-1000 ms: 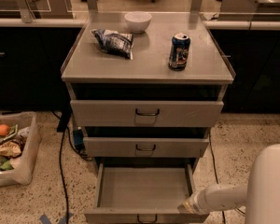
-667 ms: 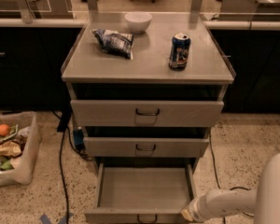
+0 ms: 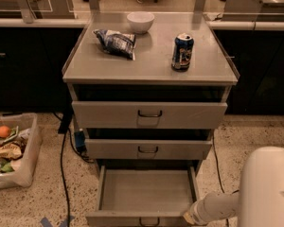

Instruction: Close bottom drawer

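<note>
Camera view: the robot's pale arm [image 3: 217, 206] reaches in from the lower right, with its gripper [image 3: 190, 217] at the front right corner of the bottom drawer [image 3: 146, 192]. It cannot be told whether the gripper is open or closed. The drawer is pulled well out at the foot of the grey table [image 3: 149, 67], showing a bare tray, below the middle drawer [image 3: 148, 149] and the top drawer [image 3: 149, 115].

Over the past second the gripper has sunk and edged outward, from beside the tray's right wall to the drawer front. The drawer itself has not moved, so the closing appears not yet begun; the arm seems to be lining up for a push.

On the table stand a white bowl [image 3: 140, 21], a snack bag [image 3: 115, 41] and a can [image 3: 182, 52].
</note>
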`<state>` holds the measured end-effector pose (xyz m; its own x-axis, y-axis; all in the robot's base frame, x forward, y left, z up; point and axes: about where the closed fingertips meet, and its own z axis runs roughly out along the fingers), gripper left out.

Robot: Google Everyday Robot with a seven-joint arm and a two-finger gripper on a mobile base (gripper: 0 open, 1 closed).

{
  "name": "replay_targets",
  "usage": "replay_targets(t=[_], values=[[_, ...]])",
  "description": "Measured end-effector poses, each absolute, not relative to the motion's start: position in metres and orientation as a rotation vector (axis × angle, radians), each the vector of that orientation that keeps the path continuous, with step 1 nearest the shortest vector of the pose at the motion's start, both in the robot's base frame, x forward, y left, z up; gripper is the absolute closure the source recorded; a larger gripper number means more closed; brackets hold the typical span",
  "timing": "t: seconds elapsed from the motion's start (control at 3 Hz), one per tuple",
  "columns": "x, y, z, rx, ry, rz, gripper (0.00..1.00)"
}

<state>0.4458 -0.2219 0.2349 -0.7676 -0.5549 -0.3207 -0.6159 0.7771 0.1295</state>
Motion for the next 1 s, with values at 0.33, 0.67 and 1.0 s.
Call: replay_targets(t=[0.33, 0.67, 1.0], values=[[0.4415, -0.2267, 0.1896, -0.887, 2.765, 0.324, 1.0], [0.4417, -0.2266, 0.1894, -0.887, 2.764, 0.324, 1.0], [0.4459, -0.2246, 0.1896, -0.891, 2.758, 0.316, 1.0]])
